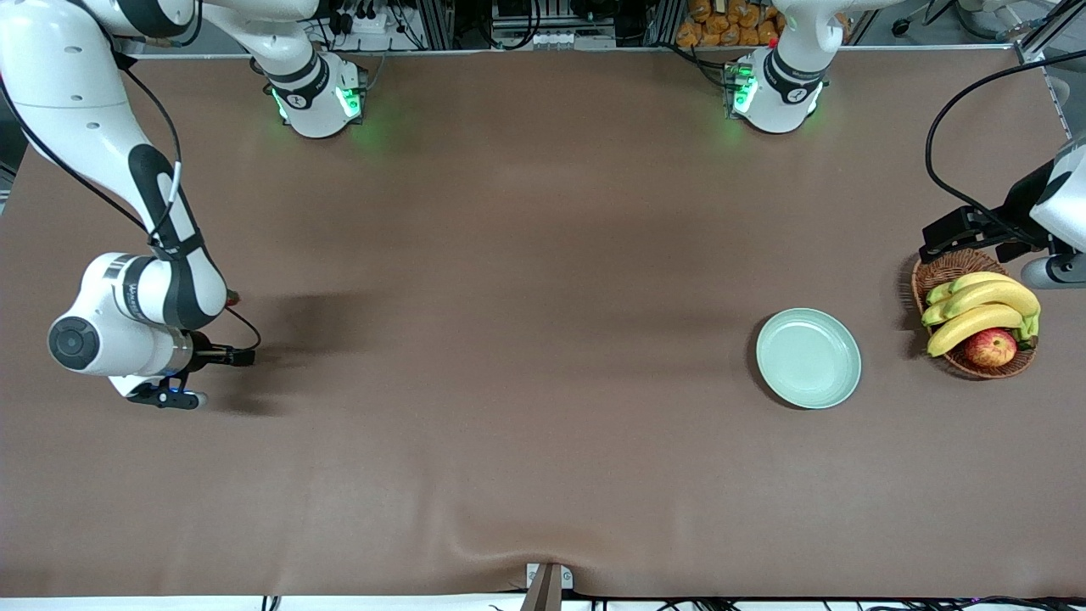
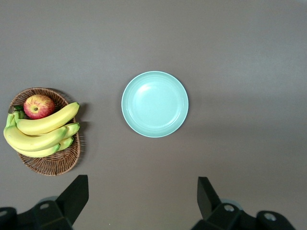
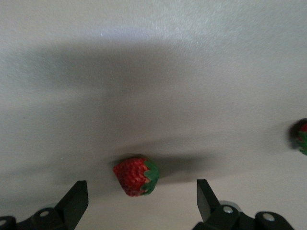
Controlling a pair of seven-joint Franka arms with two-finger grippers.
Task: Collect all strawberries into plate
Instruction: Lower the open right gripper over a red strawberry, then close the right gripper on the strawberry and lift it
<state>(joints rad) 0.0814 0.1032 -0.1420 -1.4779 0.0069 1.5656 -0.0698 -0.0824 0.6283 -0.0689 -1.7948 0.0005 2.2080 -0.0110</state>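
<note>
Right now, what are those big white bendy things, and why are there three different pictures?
They are two robot arms, each ending in a two-finger pincher called a gripper. One picture is taken from high above the brown table. The other two come from little cameras on the arms' wrists, looking down past the fingers.

The left gripper hangs open, high over a pale green plate and a wicker basket with bananas and an apple. The plate has nothing in it.

The right gripper is open too, low at the right arm's end of the table, with a strawberry between its fingers, not yet pinched. Another strawberry peeks in at the picture's edge. Nothing is held yet.
</note>
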